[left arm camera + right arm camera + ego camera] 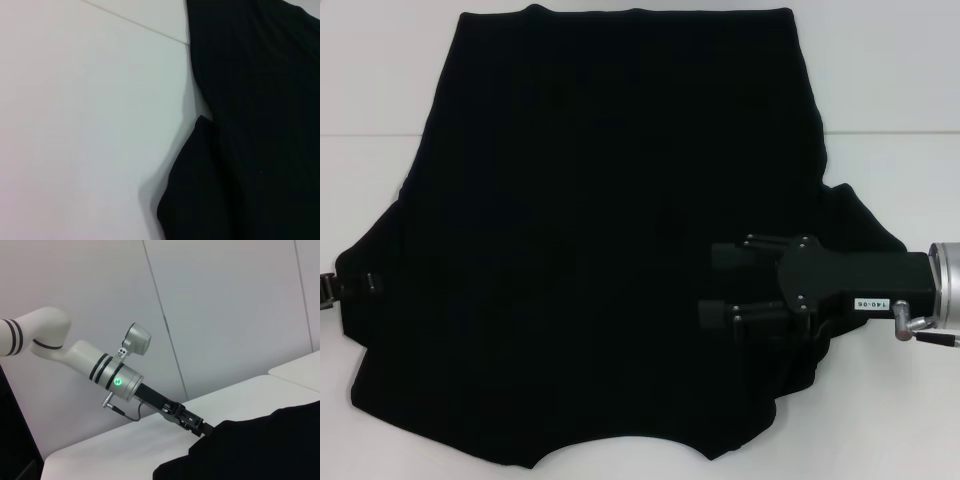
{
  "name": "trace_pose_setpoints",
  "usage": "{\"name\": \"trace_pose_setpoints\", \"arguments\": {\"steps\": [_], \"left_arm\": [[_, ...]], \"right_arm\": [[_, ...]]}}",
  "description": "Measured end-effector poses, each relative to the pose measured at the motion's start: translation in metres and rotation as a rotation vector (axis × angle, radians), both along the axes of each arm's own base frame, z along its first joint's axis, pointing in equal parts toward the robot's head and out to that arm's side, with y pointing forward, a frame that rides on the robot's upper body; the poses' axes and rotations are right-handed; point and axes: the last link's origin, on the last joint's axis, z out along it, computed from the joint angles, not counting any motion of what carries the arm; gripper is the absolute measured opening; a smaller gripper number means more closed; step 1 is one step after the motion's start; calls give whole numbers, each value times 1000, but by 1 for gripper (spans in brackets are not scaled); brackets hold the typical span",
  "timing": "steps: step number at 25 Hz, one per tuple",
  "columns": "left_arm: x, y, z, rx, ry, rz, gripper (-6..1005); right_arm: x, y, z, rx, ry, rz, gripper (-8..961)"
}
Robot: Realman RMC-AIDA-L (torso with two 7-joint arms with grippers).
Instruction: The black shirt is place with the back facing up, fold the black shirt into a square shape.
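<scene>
Black shirt [610,230] spread flat across white desk [880,90], hem far, collar edge near, both sleeves out to sides. Right hand [715,285] over right sleeve area, fingers parted, nothing held, apparently above fabric; contact unclear. Left hand [350,288] at left sleeve edge, mostly off frame; in right wrist view its tip [205,430] buried at cloth edge, grip cannot tell. Step judged: first side fold, just starting. Next calls for pinching sleeve edges, lifting, carrying inward over body.
</scene>
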Motion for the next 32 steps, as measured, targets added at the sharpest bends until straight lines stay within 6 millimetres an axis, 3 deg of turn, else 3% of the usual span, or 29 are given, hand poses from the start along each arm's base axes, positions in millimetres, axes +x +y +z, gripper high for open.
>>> {"name": "trace_pose_setpoints", "arguments": {"steps": [11,14,25,32], "left_arm": [[3,0,-7,-40,8,-17,872],[3,0,-8,-44,6,-16,871],[1,-1,-8,-57,32,-16,686],[0,-1,-8,-55,38,-14,427]], "right_arm": [[0,0,0,0,0,-1,909],[1,0,1,0,-1,-2,838],[2,-1,1,-4,0,-8,820],[2,-1,1,-2,0,-7,819]]}}
